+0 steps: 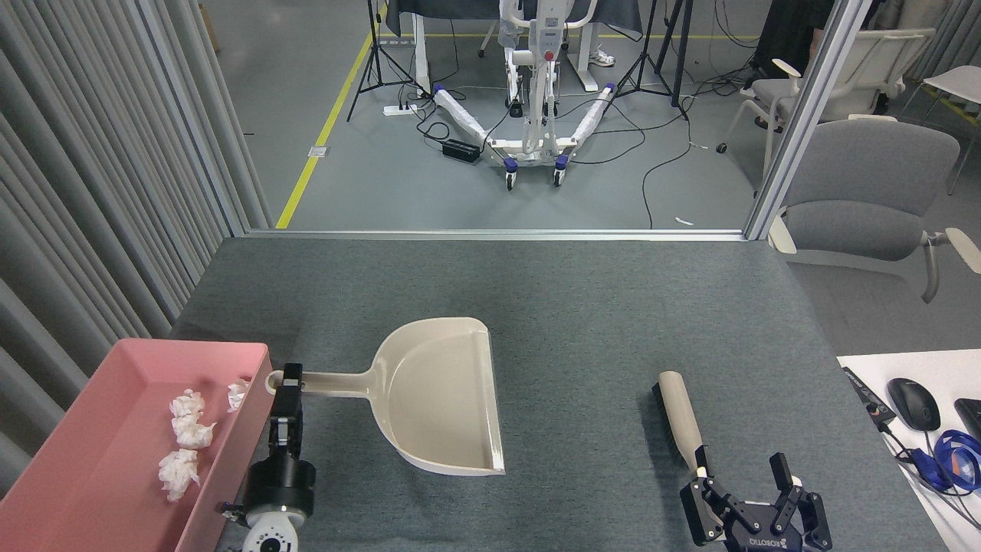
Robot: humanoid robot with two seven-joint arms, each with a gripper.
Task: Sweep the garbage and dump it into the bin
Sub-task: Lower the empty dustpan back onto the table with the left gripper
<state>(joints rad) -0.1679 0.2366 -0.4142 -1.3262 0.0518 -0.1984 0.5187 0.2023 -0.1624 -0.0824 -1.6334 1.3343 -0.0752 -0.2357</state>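
Several wads of white tissue, the garbage (189, 434), lie inside the pink bin (231, 475) at the table's front left corner. The beige dustpan (448, 399) is held level and empty above the grey table to the right of the bin, its mouth facing right. My left gripper (290, 381) is shut on the end of the dustpan's handle, next to the bin's right wall. A beige-handled brush (679, 415) lies on the table at the right. My right gripper (742, 477) stands open just behind the brush handle's near end, holding nothing.
A white desk (866, 368) with a mouse (913, 404) and cables adjoins the table's right edge. A grey chair (866, 192) stands beyond the far right corner. Grey curtain folds (92, 192) run along the left side. A metal strip (498, 234) marks the table's far edge.
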